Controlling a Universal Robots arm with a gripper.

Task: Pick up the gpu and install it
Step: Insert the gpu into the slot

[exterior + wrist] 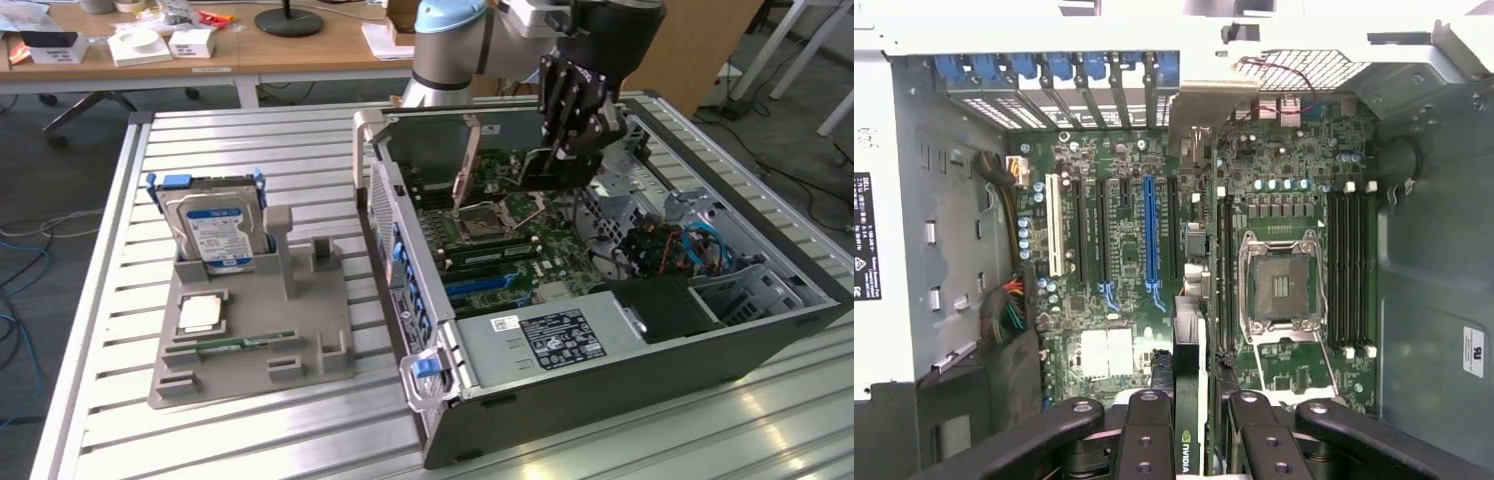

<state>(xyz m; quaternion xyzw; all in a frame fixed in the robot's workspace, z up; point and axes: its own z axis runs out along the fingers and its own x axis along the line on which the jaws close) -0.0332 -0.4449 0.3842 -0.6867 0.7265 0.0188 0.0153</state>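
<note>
The gpu (1190, 340) hangs edge-on between my fingers, a thin black card with a logo near the pads and its metal end bracket (467, 165) toward the case's rear wall. My gripper (1194, 430) is shut on it, black fingers (1144, 435) on either side. In the exterior view the gripper (554, 170) is inside the open computer case (441, 300), above the motherboard. The card sits above the board between the long blue slot (1150, 235) and the CPU socket (1279, 290). I cannot tell whether its lower edge touches a slot.
On the exterior view's left, a grey fixture (314, 350) holds a hard drive with a blue label (214, 230), a square chip (200, 312) and a RAM stick (247, 343). Inside the case are the power supply (561, 335), blue cables (687, 245) and RAM slots (1349, 270).
</note>
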